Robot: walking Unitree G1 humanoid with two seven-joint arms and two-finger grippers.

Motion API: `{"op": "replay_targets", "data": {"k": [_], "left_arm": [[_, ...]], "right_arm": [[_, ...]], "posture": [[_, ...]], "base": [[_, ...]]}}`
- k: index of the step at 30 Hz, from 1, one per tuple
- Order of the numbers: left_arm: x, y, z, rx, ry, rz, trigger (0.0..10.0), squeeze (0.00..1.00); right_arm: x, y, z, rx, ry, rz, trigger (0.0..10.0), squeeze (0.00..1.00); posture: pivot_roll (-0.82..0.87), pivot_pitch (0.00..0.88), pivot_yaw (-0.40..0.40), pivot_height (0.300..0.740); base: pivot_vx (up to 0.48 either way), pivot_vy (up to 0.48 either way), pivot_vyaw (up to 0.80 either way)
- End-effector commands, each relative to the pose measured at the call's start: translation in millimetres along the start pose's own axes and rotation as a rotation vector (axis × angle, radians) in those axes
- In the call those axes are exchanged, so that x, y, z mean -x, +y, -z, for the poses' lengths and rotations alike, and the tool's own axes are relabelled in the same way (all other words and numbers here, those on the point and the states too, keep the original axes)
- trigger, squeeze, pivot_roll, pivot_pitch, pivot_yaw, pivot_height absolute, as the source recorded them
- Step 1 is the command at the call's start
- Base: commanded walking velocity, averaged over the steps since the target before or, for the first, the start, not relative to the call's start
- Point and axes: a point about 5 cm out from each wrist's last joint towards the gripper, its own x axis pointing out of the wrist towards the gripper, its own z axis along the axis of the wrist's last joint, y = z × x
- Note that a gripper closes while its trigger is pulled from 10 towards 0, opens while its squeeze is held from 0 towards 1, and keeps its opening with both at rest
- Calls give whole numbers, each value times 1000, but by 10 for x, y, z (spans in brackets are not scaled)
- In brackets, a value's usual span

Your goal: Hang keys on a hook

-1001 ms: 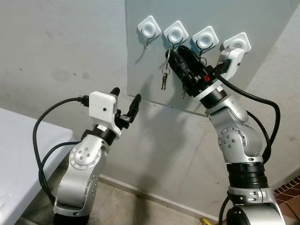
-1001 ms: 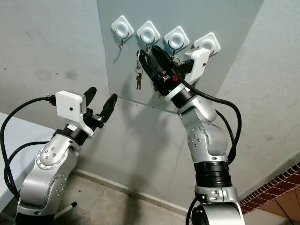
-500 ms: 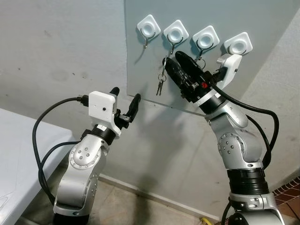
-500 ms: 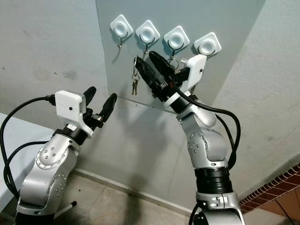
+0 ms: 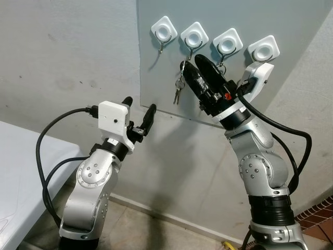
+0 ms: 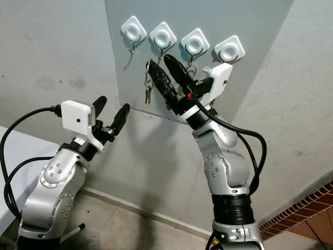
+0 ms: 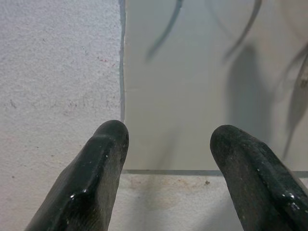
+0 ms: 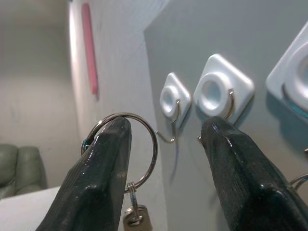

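Note:
Several white square hooks (image 5: 194, 36) sit in a row on a grey wall panel (image 5: 156, 78). My right gripper (image 5: 191, 61) is raised to the panel, its tips just below the second hook from the left. Its fingers stand apart, and the key ring (image 8: 155, 144) is looped over one finger (image 8: 108, 159). The keys (image 5: 178, 91) dangle under that finger, between the first two hooks (image 8: 174, 98). My left gripper (image 5: 140, 104) is open and holds nothing, pointing at the panel's lower left corner (image 7: 122, 168).
A white table (image 5: 15, 172) lies at the lower left. Red brick flooring (image 5: 318, 212) shows at the lower right, beside the wall. A thin wire ring (image 5: 222, 66) hangs from the third hook.
My right arm has shifted a little to the left, carrying the keys along. The left arm has not moved.

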Motion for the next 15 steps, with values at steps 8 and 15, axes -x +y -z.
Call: {"op": "replay_targets", "data": {"k": [8,15], "left_arm": [[-10,-15,-50,-3,-14,12,10000,0],[-7,-19,-50,-4,-14,13,10000,0]], "right_arm": [[-38,74,-137,7,-90,19,10000,0],[-62,44,-201,-106,-160,68,10000,0]], "posture": [[-53,30,-40,740],[-51,28,-41,740]], "base": [[0,0,0],[0,0,0]]}}
